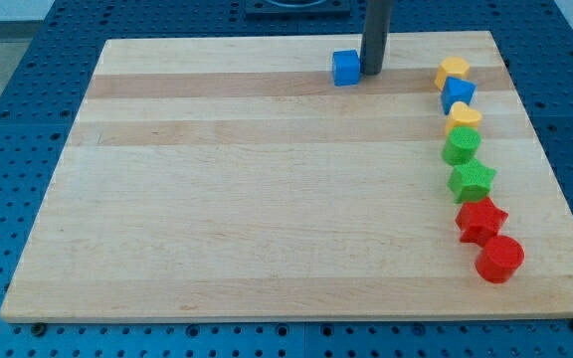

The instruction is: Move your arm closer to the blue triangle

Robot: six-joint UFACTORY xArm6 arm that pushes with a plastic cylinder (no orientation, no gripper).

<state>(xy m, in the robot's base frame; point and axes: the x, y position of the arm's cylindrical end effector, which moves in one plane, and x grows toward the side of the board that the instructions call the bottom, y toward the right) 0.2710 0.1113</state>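
Observation:
My tip (373, 72) rests on the wooden board (267, 199) near the view's top centre. It is right beside a blue cube-like block (345, 68), touching or almost touching that block's right side. A second blue block (457, 94), angular and triangle-like, sits in a column of blocks at the view's right, about 85 px to the right of my tip and slightly lower. A yellow block (453, 70) lies just above it and another yellow block (465, 116) just below it.
The right-hand column continues downward with a green block (461, 146), a green star (472, 180), a red star (481, 219) and a red cylinder (499, 259). A blue perforated table surrounds the board.

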